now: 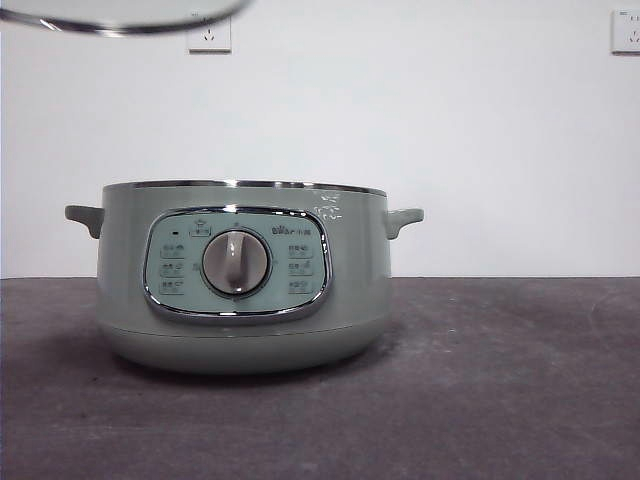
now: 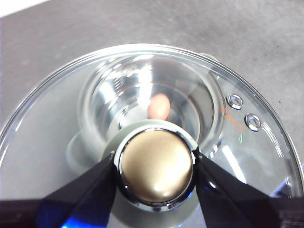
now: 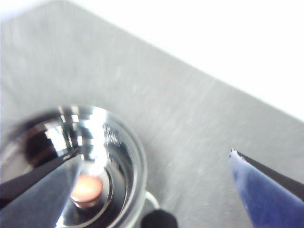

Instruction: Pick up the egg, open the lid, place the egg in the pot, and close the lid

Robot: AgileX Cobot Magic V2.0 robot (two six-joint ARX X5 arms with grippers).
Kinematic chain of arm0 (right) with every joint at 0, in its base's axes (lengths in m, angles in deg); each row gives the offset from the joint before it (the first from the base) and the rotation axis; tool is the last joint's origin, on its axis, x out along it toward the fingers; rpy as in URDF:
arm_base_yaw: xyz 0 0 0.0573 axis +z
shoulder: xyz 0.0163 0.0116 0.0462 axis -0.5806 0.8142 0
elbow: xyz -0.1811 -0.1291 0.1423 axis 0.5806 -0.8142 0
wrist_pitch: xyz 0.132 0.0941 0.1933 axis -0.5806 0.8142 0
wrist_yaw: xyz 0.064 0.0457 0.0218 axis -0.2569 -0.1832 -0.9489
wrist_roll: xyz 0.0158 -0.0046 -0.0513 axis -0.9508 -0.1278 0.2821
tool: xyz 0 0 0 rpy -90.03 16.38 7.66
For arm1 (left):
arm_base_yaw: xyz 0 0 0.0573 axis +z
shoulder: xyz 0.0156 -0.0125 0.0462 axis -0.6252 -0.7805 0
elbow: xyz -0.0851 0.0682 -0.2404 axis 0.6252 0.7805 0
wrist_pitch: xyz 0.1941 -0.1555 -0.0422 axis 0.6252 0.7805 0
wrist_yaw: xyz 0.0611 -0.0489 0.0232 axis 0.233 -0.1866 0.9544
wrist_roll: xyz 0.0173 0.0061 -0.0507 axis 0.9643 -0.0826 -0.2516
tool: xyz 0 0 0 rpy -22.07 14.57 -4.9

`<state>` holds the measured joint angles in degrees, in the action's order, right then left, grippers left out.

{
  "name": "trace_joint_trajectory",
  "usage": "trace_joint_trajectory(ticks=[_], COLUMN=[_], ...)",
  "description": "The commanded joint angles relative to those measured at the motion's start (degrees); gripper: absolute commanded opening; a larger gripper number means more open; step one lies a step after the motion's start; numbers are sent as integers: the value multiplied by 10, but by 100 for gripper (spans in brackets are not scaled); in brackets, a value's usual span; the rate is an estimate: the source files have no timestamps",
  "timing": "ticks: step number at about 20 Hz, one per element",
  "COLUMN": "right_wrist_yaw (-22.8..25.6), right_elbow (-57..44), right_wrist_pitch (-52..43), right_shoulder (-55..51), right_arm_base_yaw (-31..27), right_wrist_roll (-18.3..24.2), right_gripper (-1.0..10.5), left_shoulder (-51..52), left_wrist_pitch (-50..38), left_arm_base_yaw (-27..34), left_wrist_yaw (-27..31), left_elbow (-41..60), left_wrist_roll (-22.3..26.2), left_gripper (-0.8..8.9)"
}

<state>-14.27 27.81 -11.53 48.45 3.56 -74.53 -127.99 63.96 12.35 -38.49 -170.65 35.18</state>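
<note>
The sage-green pot [image 1: 240, 290] stands uncovered on the table, dial facing the front view. The glass lid [image 1: 120, 15] hangs high above its left side; only the chrome rim shows at the picture's top. My left gripper [image 2: 156, 159] is shut on the lid's knob [image 2: 156, 168]. Through the lid's glass [image 2: 47, 133] I see the pot [image 2: 95, 104] below, with the reddish egg [image 2: 158, 106] on its bottom. My right gripper [image 3: 155, 153] is open and empty, high over the table beside the pot [image 3: 128, 156], where the egg [image 3: 86, 189] lies inside.
The pot sits on a dark grey table [image 1: 500, 380] before a white wall. Two wall sockets [image 1: 209, 35] [image 1: 626, 30] are mounted high behind it. Neither arm shows in the front view apart from the lid's rim.
</note>
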Motion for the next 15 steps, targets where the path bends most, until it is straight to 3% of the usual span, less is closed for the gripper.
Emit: trace_joint_trajectory(ticks=[1, 8, 15], right_wrist_yaw=[0, 0, 0], right_elbow=[1, 1, 1], right_wrist_pitch=[23, 115, 167], right_shoulder=[-54, -182, -211], right_arm_base_yaw=[0, 1, 1], right_wrist_roll=[-17, -42, -46], right_gripper=[545, 544, 540], left_shoulder=[-38, -184, -260], left_wrist_pitch=[-63, -181, -245], left_arm_base_yaw=[0, -9, -26], left_wrist_yaw=[-6, -19, -19], left_elbow=[-3, -3, -3], left_wrist_roll=[15, 25, 25], left_gripper=[-8, -8, -9])
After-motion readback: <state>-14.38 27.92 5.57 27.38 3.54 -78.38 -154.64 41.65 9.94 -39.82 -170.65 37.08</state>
